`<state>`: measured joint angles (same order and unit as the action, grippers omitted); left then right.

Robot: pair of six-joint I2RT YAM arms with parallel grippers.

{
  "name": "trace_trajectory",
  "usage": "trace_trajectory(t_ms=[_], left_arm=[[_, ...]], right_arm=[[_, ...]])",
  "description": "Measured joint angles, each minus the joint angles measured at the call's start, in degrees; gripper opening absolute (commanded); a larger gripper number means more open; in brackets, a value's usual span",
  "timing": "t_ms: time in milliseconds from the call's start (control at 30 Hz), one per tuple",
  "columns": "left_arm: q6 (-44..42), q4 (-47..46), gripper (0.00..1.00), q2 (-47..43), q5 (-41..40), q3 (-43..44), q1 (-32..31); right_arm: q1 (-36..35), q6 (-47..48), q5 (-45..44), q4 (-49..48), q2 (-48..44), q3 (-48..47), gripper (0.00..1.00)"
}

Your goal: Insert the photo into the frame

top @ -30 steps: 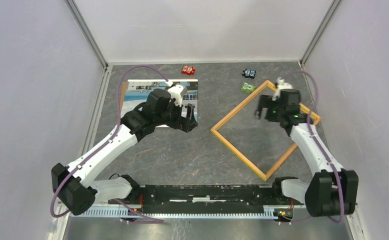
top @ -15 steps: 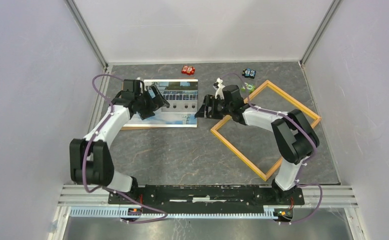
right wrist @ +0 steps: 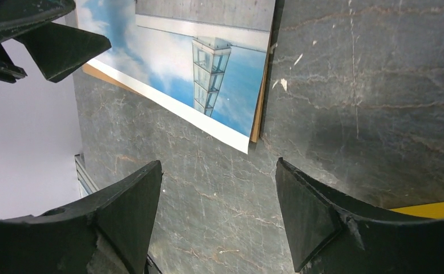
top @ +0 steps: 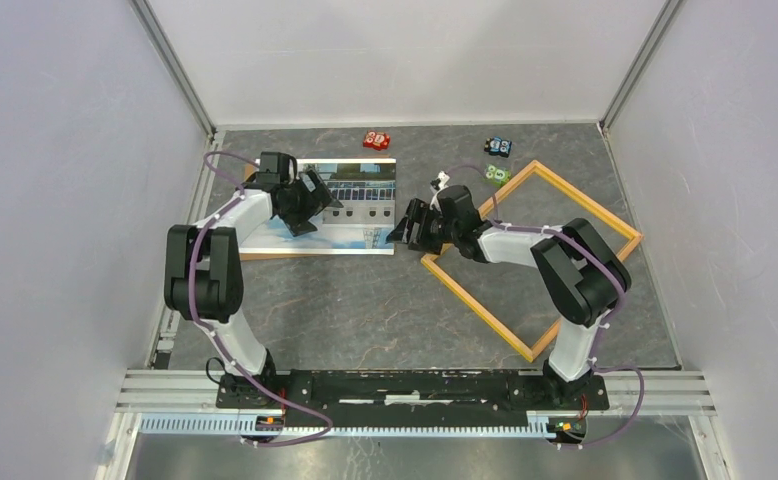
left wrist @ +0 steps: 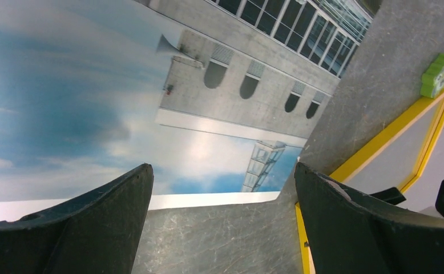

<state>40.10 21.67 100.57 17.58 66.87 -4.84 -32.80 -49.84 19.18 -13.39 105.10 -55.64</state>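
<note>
on the grey marbled counter [top: 365, 310] the thin yellow-orange wooden picture frame [top: 476, 309] lies at right. the large paper photo of a white building under blue sky [top: 360, 205] lies face up just left of it. my left hand [left wrist: 222, 171], over the photo, and right hand [right wrist: 218, 165], by its near right corner, both gape empty.

Bright, even light; soft shadows; sharp.
</note>
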Motion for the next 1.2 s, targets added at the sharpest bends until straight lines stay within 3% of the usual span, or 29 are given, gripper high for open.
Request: trace_trajectory(t_ms=[467,1200], left_arm=[[1.4,-2.5,1.0,3.4,0.5,-2.7,1.3],[1.9,-3.6,1.0,2.9,0.4,-3.5,1.4]], right_arm=[[-3.7,-6.0,-2.8,-5.0,2.9,2.1,0.75],[-3.3,-17.2,-1.9,-17.7,6.3,4.0,0.68]])
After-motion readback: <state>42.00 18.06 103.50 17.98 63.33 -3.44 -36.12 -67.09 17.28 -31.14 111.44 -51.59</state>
